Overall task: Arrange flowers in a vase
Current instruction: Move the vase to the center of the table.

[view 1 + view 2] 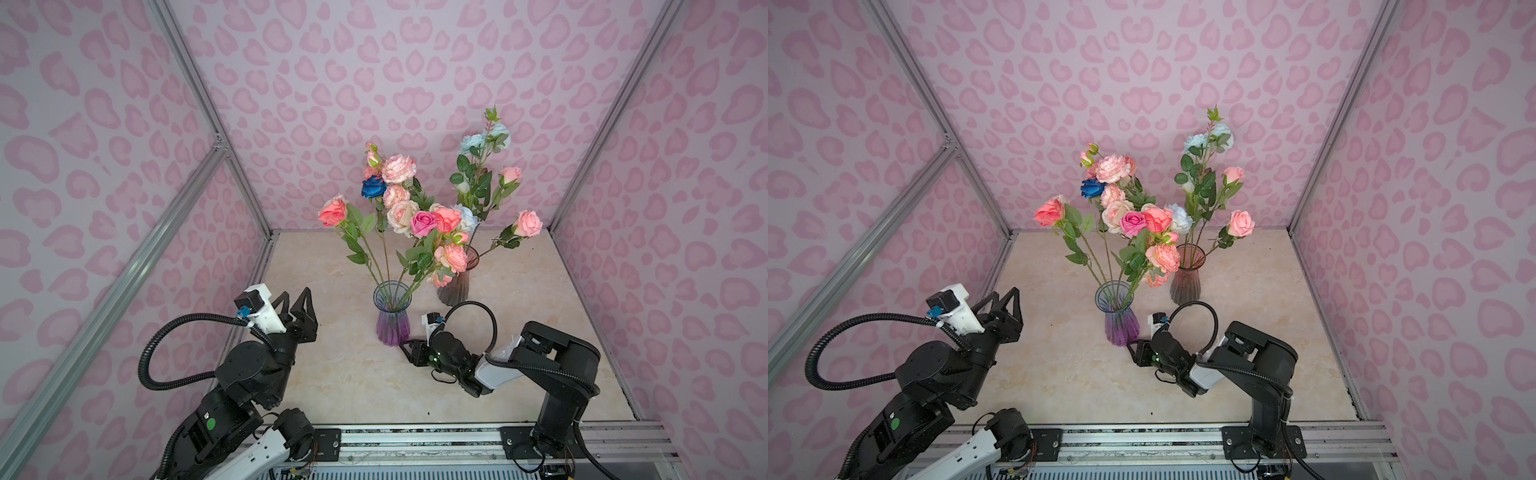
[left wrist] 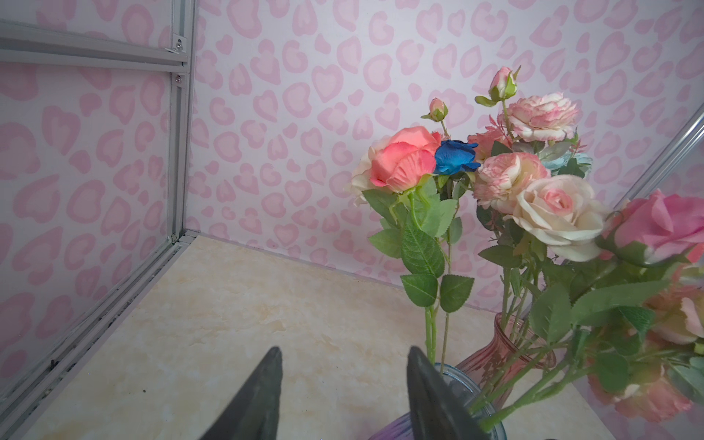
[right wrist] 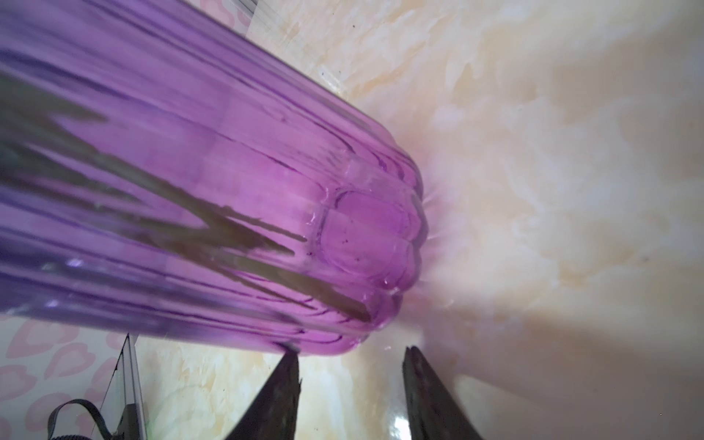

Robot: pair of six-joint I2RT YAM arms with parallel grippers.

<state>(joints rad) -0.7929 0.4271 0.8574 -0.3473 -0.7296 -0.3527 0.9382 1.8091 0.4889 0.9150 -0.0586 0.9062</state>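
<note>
right end effector (image 3: 350,352) released beside ribbed purple glass vase (image 1: 392,328) | left end effector (image 2: 344,350) released, empty | leafy flowers (image 1: 423,223) inside

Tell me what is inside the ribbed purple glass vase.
Several green flower stems stand inside the ribbed purple glass vase, ends near its base. Whether it holds water cannot be told.

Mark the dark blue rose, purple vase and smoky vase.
dark blue rose (image 1: 374,187): in a top view, bloom centre
purple vase (image 1: 392,328): in a top view, lower wall
smoky vase (image 1: 457,291): in a top view, wall
</note>
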